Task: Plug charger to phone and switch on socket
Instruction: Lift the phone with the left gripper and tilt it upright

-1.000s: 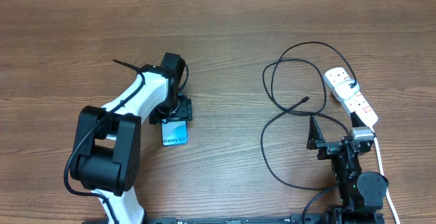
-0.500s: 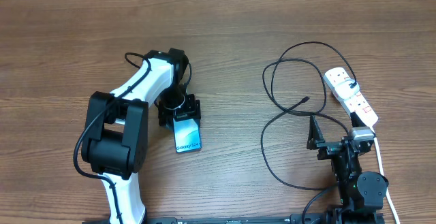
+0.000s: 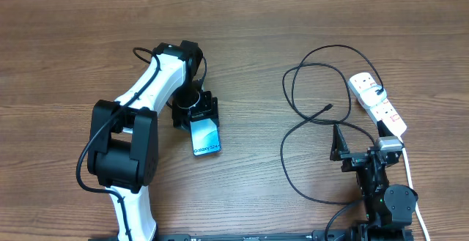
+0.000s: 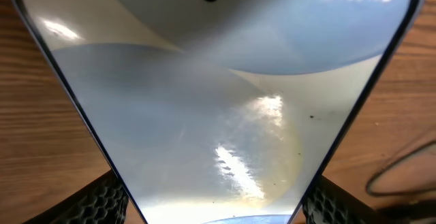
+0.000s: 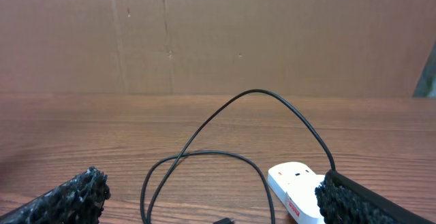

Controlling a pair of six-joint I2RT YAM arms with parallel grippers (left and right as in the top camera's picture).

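At the bottom right of the overhead view the right gripper (image 5: pixel 211 183) sits raised above the table by its base, in the same spot as a second ago. Its claw is spread wide, and in its wrist view one black finger (image 5: pixel 68 198) shows at each lower corner with the black cable and white power strip in view between them.

Left of centre, the left gripper (image 3: pixel 196 118) is clamped on the phone (image 3: pixel 206 137). In the left wrist view its padded fingers (image 4: pixel 102 200) press the phone's two long edges, and the pale, glaring screen fills almost the whole frame. From overhead the phone lies face up with its blue screen and small dark text showing. Whether it touches the table (image 3: pixel 73 50) cannot be told. This is what has changed. A second ago the phone was further left, tucked close to the white left arm (image 3: pixel 150 94). Half a second ago it was a little lower in the frame. Now it has moved right and slightly up, and the arm has swung with it.

Right of centre, the black cable (image 3: pixel 292 87) lies in the same loose loops, well apart from the phone. Its plug tip (image 3: pixel 327 108) is free on the wood inside the loops. The white power strip (image 3: pixel 377 102) lies slanted at the right edge, unmoved.

Furthest off, a brown cardboard wall (image 5: pixel 204 33) stands behind the table.
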